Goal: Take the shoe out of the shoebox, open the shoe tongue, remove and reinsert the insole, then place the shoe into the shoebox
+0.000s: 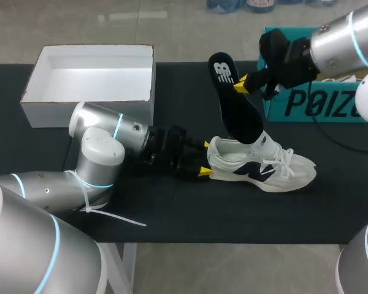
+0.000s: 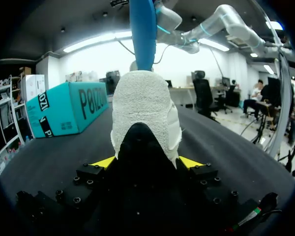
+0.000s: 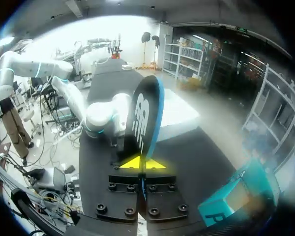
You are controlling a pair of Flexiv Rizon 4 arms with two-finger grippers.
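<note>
The white sneaker [image 1: 270,168] with dark side panels lies on the black table, toe to the right. My left gripper [image 1: 204,158] is shut on its heel, one yellow tip on each side; in the left wrist view the heel [image 2: 145,108] fills the space between the fingers of that gripper [image 2: 147,162]. The black insole [image 1: 233,104] stands steeply tilted, its lower end just above the shoe's opening. My right gripper [image 1: 240,84] is shut on its upper part. In the right wrist view the insole [image 3: 146,118] rises ahead of that gripper [image 3: 138,163]. Its blue underside [image 2: 142,29] shows above the heel.
The open white shoebox [image 1: 86,113] stands at the back left, behind my left arm. A teal box [image 1: 319,104] sits at the back right, under my right arm. The table in front of the shoe is bare black cloth.
</note>
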